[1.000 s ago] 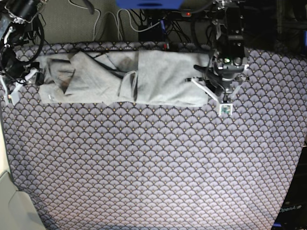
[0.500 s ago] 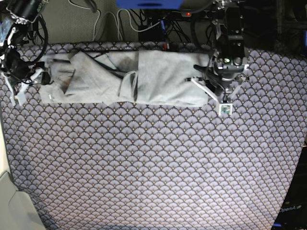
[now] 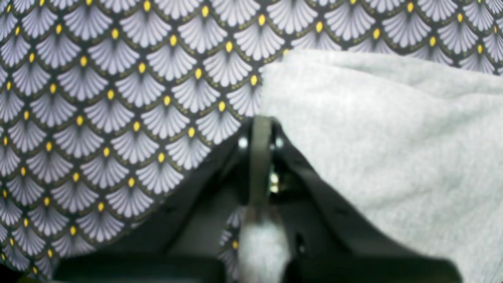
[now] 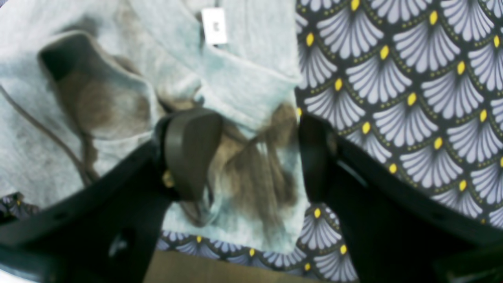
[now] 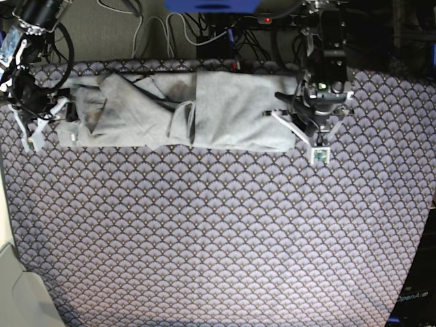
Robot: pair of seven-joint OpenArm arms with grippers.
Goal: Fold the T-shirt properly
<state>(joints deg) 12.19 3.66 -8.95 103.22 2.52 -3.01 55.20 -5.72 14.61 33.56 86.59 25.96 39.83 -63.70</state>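
Note:
The grey T-shirt (image 5: 204, 109) lies folded into a long strip along the far side of the patterned cloth (image 5: 218, 231). My left gripper (image 5: 315, 139) is at the strip's right front corner. In the left wrist view it (image 3: 261, 124) is shut, its tips are on the T-shirt's (image 3: 373, 129) edge, and a tuft of grey fabric shows between the jaws. My right gripper (image 5: 44, 122) is at the strip's left end. In the right wrist view it (image 4: 251, 157) is open and straddles the rumpled T-shirt (image 4: 243, 78), near a white label (image 4: 214, 25).
Cables and dark equipment (image 5: 204, 27) run behind the far table edge. A beige surface (image 5: 10, 286) sits at the front left. The table's far edge (image 4: 204, 271) shows just beyond the shirt's back side in the right wrist view.
My right arm has moved right, bringing its open gripper over the shirt's left end. The left arm and the shirt's right end have not moved.

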